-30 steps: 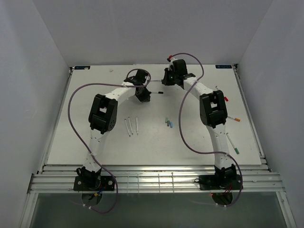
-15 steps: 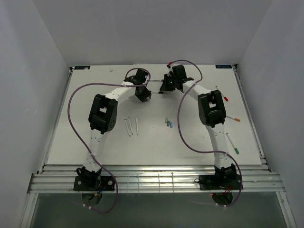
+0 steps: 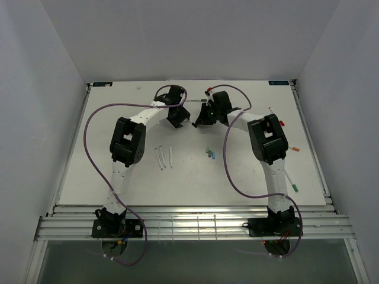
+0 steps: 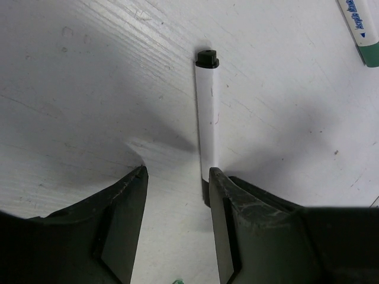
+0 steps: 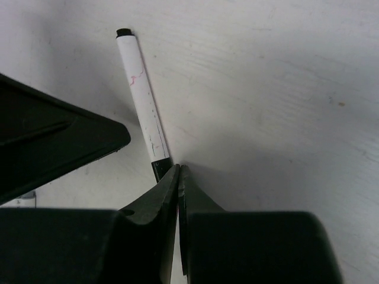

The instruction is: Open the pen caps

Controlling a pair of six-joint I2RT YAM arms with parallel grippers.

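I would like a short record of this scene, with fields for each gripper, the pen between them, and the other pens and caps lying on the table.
pen: black-ended pen, white barrel, between the two grippers
left gripper: open, the pen lies along one finger's inner side
right gripper: shut, the pen's dark end meets its fingertips, grip unclear
loose caps: green and blue, grouped between the arms
white pen barrels: three, side by side, left of the caps
green-capped pen: beside the right arm, cap on

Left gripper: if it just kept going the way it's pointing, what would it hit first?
Likely the white pen lying just ahead of the left gripper, beside one of its open jaws; failing that, the table. Depth is unclear.
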